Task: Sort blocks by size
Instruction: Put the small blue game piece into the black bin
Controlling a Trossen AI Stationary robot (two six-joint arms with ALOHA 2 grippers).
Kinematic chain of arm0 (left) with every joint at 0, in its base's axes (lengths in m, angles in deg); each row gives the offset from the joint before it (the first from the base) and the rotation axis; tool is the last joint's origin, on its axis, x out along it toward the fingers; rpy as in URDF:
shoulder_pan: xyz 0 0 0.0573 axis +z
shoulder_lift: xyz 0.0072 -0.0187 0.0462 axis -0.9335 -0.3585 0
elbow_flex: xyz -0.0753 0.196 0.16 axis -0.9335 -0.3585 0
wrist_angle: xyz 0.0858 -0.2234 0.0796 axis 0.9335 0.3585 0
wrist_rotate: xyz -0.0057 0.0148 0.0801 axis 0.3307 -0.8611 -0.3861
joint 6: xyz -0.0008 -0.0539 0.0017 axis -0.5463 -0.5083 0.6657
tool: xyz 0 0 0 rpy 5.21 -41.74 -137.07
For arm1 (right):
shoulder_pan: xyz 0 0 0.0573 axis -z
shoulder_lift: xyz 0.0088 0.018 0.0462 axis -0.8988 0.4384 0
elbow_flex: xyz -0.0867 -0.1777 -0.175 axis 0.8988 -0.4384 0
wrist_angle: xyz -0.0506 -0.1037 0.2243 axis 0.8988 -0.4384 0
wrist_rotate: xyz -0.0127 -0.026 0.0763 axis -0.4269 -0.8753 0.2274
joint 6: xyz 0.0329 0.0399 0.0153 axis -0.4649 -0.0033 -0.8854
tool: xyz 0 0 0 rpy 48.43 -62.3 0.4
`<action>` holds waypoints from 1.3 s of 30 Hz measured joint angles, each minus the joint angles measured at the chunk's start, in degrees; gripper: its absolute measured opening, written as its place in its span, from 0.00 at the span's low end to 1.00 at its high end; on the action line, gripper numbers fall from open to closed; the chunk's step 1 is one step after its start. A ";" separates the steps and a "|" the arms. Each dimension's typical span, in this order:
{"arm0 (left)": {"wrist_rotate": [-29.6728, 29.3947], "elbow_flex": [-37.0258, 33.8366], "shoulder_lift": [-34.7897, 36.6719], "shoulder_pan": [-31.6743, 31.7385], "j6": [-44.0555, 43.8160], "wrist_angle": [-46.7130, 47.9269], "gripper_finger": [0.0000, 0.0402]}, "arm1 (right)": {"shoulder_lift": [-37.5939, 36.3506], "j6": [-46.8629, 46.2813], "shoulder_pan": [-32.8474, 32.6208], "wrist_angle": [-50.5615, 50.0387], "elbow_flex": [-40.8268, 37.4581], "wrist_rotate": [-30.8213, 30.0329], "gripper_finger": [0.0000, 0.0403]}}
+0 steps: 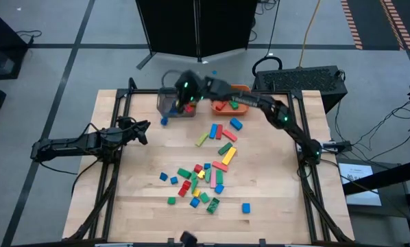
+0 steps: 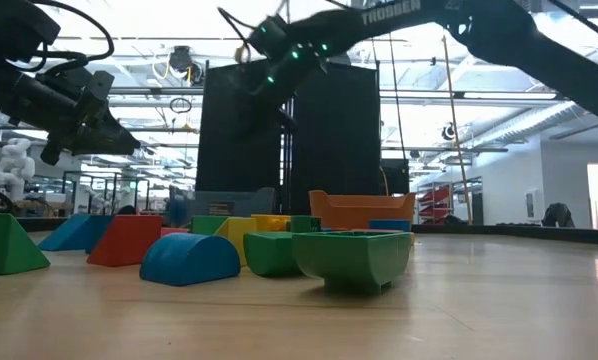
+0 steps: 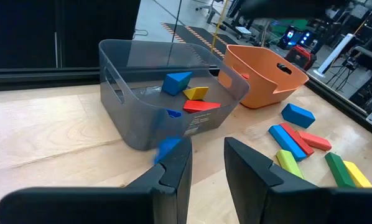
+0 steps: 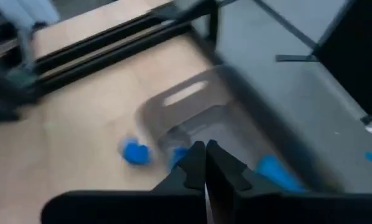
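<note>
Nearby, orange bin (image 1: 236, 104), grey bin (image 1: 169, 104) beside

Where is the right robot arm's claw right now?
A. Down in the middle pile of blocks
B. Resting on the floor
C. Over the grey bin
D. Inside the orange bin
C: seen from above, the right gripper reaches across to hang over the grey bin, not the orange bin.

Grey tiled floor (image 1: 54, 41); black cabinet (image 1: 195, 27); bright ceiling lights (image 2: 159, 95).
</note>
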 joint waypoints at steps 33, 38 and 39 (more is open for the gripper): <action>-6.59 6.09 -20.85 14.16 -5.14 12.92 0.01 | -9.06 9.84 -4.39 -5.93 0.00 21.41 0.21; -6.66 6.12 -33.45 20.46 -8.40 9.73 0.00 | -14.23 10.30 -4.37 -6.63 0.00 21.19 0.18; -7.26 6.12 -35.51 21.24 -7.95 7.64 0.00 | -15.19 10.40 -4.37 -6.93 0.00 21.18 0.17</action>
